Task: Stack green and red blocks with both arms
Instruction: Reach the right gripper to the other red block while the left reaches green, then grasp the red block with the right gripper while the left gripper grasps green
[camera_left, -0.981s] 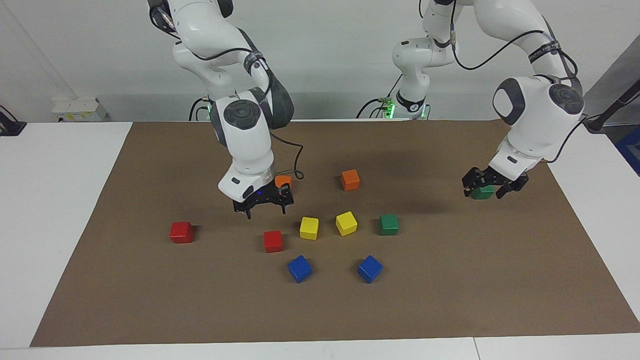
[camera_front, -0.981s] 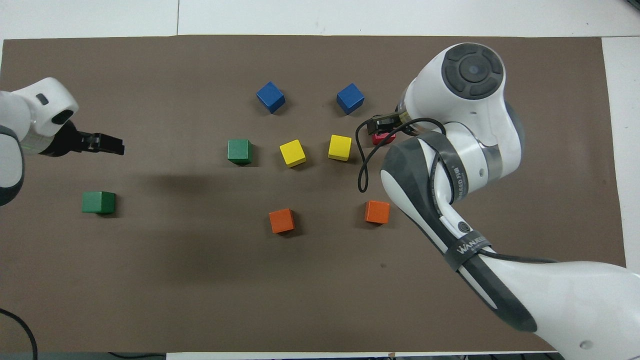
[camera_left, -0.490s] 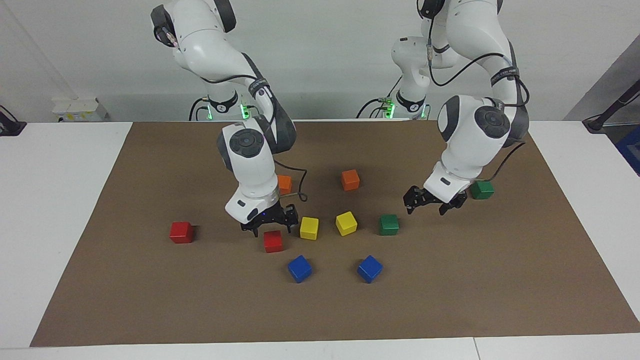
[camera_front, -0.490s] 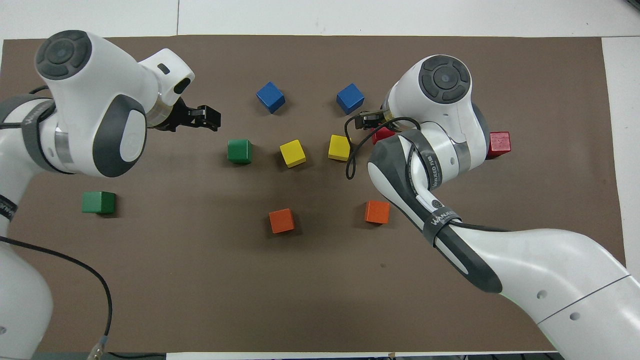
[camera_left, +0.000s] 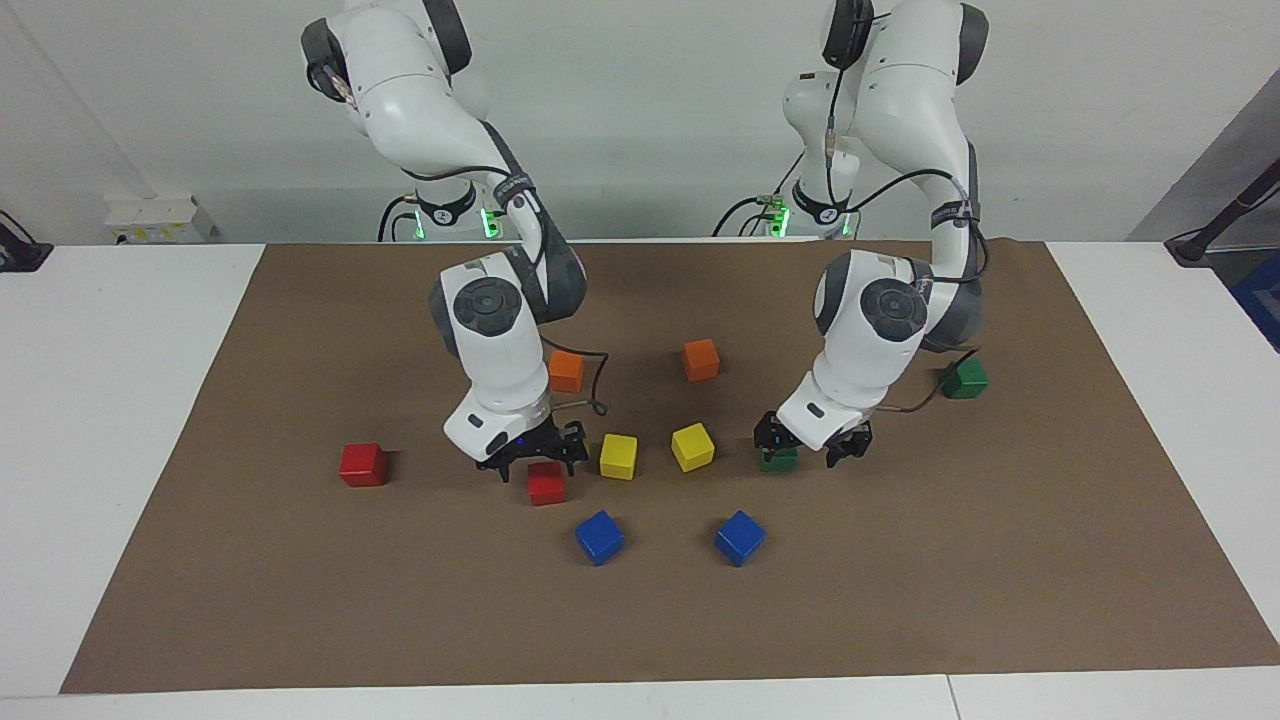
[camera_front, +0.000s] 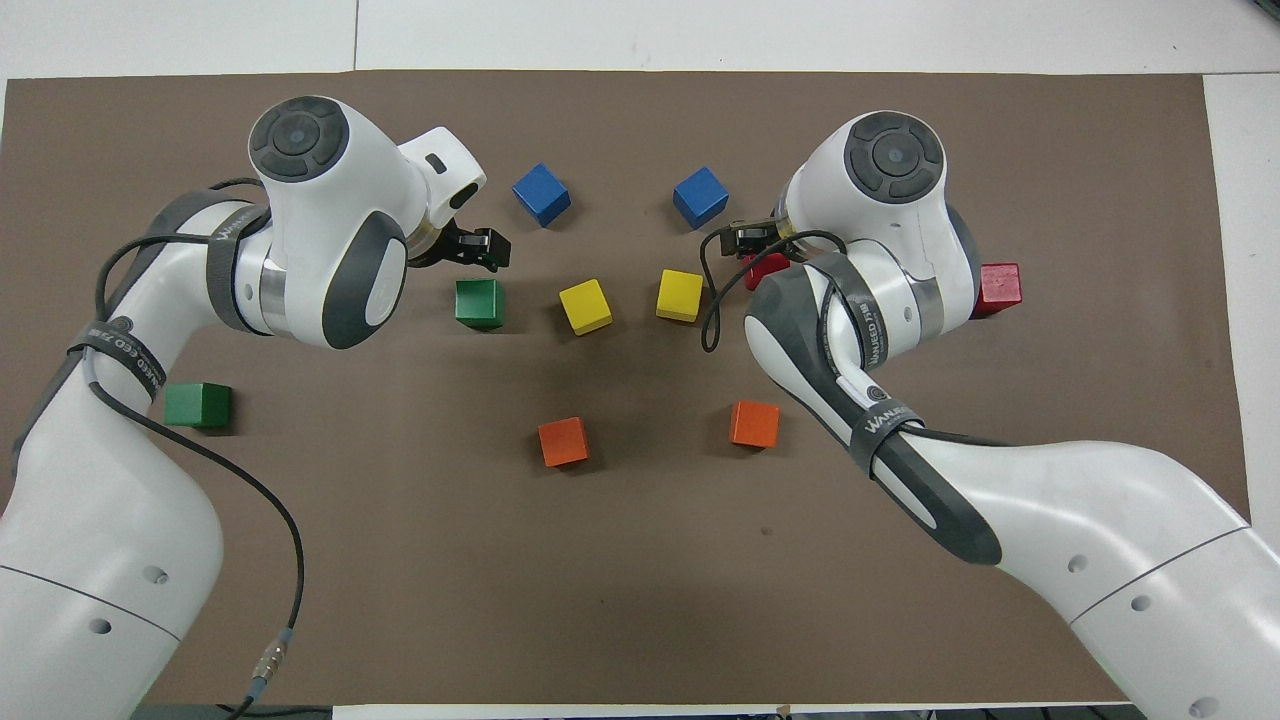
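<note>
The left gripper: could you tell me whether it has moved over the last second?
Yes. The left gripper has swung from the left side of the mat toward the table's middle and now hangs open over the inner green block.

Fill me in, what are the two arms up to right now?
Each arm is lowering an open gripper onto a block. The right gripper is just above a red block beside the yellow blocks. The left gripper is over a green block at the other end of that row. Nothing is held or stacked yet. The other red block and other green block sit untouched on the brown mat.
</note>
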